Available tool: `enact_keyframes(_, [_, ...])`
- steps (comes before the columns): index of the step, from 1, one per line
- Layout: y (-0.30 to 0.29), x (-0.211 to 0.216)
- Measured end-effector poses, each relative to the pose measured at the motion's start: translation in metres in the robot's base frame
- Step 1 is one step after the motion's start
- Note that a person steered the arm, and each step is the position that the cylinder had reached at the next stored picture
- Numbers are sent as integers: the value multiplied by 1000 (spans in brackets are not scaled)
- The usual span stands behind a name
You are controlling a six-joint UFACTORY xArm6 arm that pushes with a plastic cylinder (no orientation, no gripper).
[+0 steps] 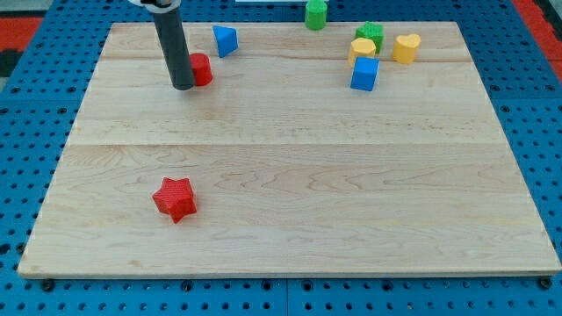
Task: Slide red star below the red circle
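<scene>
The red star (175,198) lies on the wooden board (290,149) at the view's lower left. The red circle (201,69) sits near the view's top left, partly hidden by my dark rod. My tip (183,87) rests on the board just left of and touching the red circle, far above the red star.
A blue block (225,40) lies right of the rod near the top edge. At the top right are a green block (316,13) at the board's edge, a green star (370,35), a yellow block (361,49), a yellow heart (406,47) and a blue cube (364,74).
</scene>
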State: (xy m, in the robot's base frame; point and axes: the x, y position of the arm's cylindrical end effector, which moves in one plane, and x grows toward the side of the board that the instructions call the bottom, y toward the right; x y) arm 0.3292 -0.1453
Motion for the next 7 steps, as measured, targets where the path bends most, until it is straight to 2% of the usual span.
enact_keyframes(2, [20, -24])
enact_keyframes(3, [27, 22])
enact_keyframes(4, [85, 143])
enact_keyframes(5, [102, 245])
enact_keyframes(6, [33, 277])
enact_keyframes(7, [-5, 213])
